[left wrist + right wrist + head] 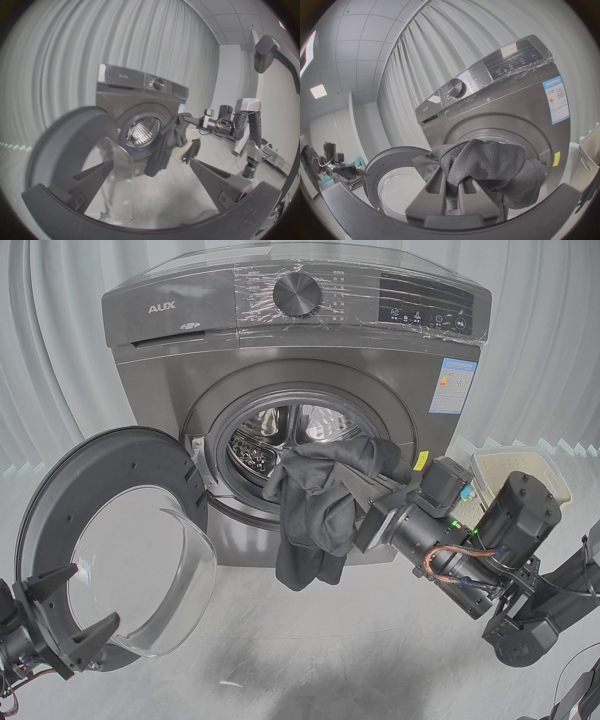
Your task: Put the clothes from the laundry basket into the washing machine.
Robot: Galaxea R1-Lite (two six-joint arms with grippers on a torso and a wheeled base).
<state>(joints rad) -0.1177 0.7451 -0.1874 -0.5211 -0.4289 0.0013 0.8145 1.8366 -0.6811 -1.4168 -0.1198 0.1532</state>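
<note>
Curtain (56,334) behind — garment (312,509) before open washing machine (175,377)

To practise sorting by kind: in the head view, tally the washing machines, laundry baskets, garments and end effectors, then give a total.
washing machine: 1
laundry basket: 1
dark garment: 1
end effectors, the left end effector and the right end effector: 2
Total: 5

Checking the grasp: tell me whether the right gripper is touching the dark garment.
Touching. In the right wrist view the right gripper pinches the dark garment between its shut fingers.
</note>
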